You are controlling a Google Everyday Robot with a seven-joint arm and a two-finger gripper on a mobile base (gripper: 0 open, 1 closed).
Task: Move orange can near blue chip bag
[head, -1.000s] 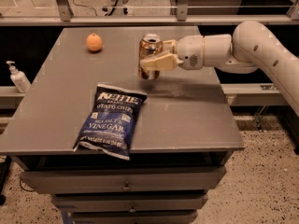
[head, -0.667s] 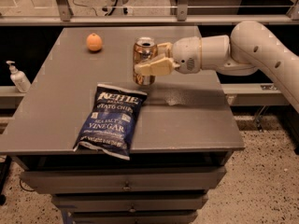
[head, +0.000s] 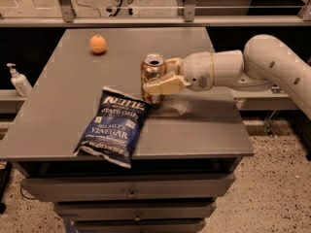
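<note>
The orange can (head: 153,72) is upright with its silver top showing, held in my gripper (head: 163,80), whose cream fingers (head: 164,86) are shut around its lower half. Its base shows below the fingers, just right of and behind the top right corner of the blue chip bag (head: 114,125). The bag lies flat near the front edge of the grey table (head: 58,106). My arm (head: 252,67) reaches in from the right.
A round orange fruit (head: 98,44) sits at the back left of the table. A white pump bottle (head: 19,80) stands on a shelf left of the table. Drawers (head: 131,188) are below the tabletop. A rail runs behind the table.
My gripper has carried the can leftward and toward the front, lowering it from mid-table to right beside the chip bag's top right corner.
</note>
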